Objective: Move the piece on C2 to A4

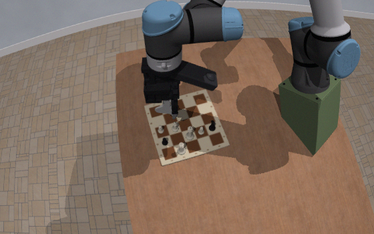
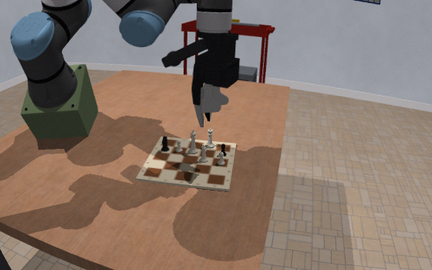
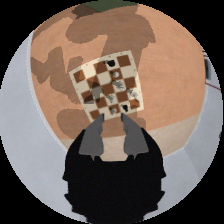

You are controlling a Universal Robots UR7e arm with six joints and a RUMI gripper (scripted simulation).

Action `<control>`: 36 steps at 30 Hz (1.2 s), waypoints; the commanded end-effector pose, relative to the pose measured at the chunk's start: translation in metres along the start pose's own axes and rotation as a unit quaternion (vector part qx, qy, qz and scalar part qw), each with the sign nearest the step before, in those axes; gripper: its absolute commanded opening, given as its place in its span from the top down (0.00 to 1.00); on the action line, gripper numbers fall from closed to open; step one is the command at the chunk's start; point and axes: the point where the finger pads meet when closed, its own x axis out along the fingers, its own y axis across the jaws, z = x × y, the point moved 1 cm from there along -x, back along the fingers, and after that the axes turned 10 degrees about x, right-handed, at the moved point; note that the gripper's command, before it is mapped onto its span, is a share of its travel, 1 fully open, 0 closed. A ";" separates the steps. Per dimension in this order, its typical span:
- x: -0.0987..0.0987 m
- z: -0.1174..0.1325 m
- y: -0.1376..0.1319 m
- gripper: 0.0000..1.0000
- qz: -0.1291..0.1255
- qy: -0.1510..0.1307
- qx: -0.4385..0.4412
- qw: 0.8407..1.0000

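Note:
The small chessboard lies on the wooden table and also shows in the exterior view and the wrist view. It carries several white pieces, among them a tall one and one near the front edge, and two black pawns. The square labels are too small to read. My gripper hangs well above the board, pointing down, also in the top view. Its fingers stand narrowed with a gap, and nothing is between them.
The arm's green base block stands on the table to the right of the board. A red rack stands behind the table. The board sits near the table's left edge.

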 end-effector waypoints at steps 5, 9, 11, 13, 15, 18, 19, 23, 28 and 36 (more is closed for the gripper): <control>0.007 0.000 0.000 0.78 0.000 -0.001 0.000 1.000; 0.012 0.000 0.000 0.78 0.000 -0.001 0.000 1.000; 0.013 0.000 0.000 0.78 0.000 -0.001 0.000 1.000; 0.015 0.000 0.000 0.78 0.000 -0.001 0.000 1.000; 0.018 0.000 0.000 0.78 0.000 -0.001 0.000 1.000; 0.023 0.000 0.000 0.78 0.000 -0.001 0.000 1.000; 0.024 0.000 0.000 0.78 0.000 -0.001 0.000 1.000; 0.031 0.000 0.000 0.78 0.000 -0.001 0.000 1.000; 0.037 0.000 0.000 0.78 0.000 -0.001 0.000 1.000; 0.045 0.000 0.000 0.78 0.000 -0.001 0.000 1.000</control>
